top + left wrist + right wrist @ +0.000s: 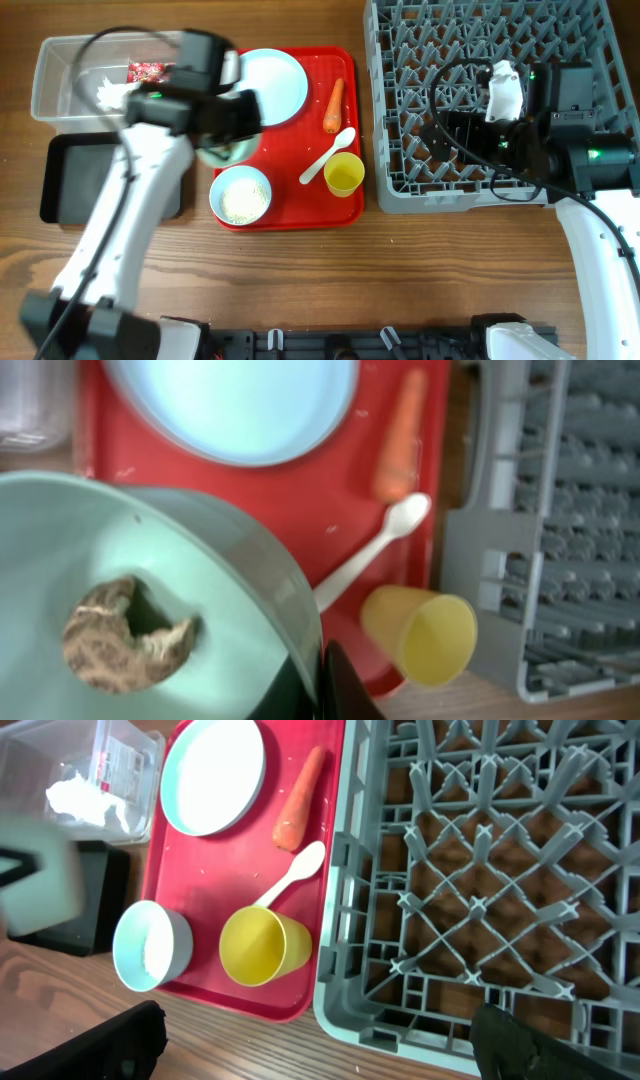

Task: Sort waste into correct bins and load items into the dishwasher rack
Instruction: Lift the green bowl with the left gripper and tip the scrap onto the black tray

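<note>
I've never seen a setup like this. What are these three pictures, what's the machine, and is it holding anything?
Two robot arms work at a table. One picture looks down from above; the other two come from small cameras on each wrist.

On the table are a red tray, a grey dishwasher rack, a clear tub and a black tray. The tub holds a wrapper and a tissue. The red tray carries a plate, a carrot, a spoon, a yellow cup and a bowl of rice.

The left gripper is shut on the rim of another bowl with a brown food lump inside. The right gripper hangs open over the rack, empty.
</note>
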Tool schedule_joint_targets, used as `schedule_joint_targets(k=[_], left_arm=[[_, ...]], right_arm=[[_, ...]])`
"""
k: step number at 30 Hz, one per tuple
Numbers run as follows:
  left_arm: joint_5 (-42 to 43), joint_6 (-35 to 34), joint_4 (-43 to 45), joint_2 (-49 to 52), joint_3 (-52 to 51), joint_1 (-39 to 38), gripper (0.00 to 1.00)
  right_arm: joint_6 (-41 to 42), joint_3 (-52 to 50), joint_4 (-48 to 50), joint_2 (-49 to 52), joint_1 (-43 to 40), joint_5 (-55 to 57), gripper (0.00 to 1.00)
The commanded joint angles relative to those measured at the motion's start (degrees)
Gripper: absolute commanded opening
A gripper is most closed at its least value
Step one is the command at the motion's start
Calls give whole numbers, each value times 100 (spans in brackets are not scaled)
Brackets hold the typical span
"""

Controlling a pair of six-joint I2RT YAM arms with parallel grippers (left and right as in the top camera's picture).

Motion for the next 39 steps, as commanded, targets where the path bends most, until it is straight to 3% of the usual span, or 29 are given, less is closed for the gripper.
schedule_joint_targets(k=[1,3,9,16,24,26,30,34,36,37,39], left_arm=[[372,643,-691,-527,63,1266,4],[544,1093,-1029,-439,-4,2284,4],[4105,3088,-719,706,-332,4282,4],[6861,3237,-763,2809,-334,5383,4],[7552,3252,-822,2876,-332,5434,4],[7740,3401,-1228,2697,-330,5351,4],[7825,3810,-1641,1753,-330,5047,4],[7709,3779,-1156,492,-330,4360,4],[7709,3121,-466,168,-328,3687,4],[7580,2459,319,127,-328,3235,4],[5910,378,1843,129,-328,2376,4]], right_arm=[[-98,26,2,22,13,85,100],[-101,26,-146,22,13,85,100],[-70,26,-157,22,13,83,100],[-70,26,-184,22,13,85,100],[-57,26,-190,22,13,83,100],[-61,26,-199,22,13,90,100],[-59,26,-203,22,13,103,100],[-57,26,-188,22,13,103,100],[-57,26,-170,22,13,103,100],[-59,26,-162,22,13,103,100],[-55,26,-175,22,13,103,100]])
